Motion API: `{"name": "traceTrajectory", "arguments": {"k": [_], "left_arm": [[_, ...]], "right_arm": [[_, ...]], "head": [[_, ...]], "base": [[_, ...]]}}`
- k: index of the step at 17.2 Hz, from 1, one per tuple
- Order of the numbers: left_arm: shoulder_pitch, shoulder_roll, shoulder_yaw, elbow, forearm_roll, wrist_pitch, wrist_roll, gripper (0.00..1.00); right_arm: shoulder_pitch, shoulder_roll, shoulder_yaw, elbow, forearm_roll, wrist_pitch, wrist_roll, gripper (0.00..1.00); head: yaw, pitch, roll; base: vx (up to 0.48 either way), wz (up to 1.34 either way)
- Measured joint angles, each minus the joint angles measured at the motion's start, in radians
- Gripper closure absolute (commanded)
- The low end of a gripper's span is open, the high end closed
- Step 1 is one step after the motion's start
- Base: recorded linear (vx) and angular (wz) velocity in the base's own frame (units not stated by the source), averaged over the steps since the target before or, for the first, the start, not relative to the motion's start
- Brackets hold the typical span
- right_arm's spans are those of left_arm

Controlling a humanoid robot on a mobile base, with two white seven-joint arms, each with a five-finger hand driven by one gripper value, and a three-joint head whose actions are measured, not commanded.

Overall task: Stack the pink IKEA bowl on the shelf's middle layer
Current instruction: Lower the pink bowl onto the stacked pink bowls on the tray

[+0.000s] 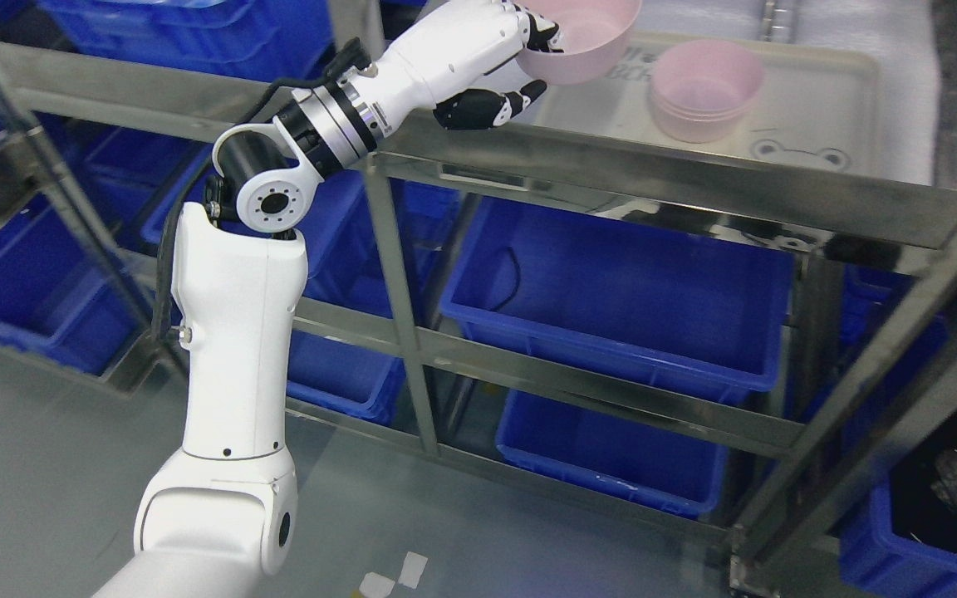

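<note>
Gripping a pink bowl point(582, 41) by its rim, the left robot hand point(487, 62) holds it tilted above the shelf point(694, 178), near the stacked bowls point(704, 90), likely for nesting.

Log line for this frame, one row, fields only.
left hand: shut on pink bowl | bowl: lifted, tilted, left of bowl stack | stack: on tray | right hand: out of view

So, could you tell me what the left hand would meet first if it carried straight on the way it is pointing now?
The left hand, gripping a pink bowl, points up and to the right across the tray. Going on, the held bowl would probably meet the stack of pink bowls first, though depth is hard to judge.
</note>
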Motion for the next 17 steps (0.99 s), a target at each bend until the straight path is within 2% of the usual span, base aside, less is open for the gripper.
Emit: {"name": "traceTrajectory", "arguments": {"k": [9,17], "left_arm": [[-0.049,0.043,0.011,0.075,-0.077,0.049,-0.010,0.98],[-0.016,0.024,-0.103,0.093,-0.117,0.052,-0.016,0.98]], "right_arm": [[-0.001,0.000,0.000,0.000,0.000,0.000,-0.001,0.00],[-0.001,0.000,0.000,0.000,0.000,0.000,0.002,0.00]], "head": [[0.0000,0.000,0.000],[0.0000,0.000,0.000]], "base": [[0.129,-0.43],[0.048,-0.07]]}}
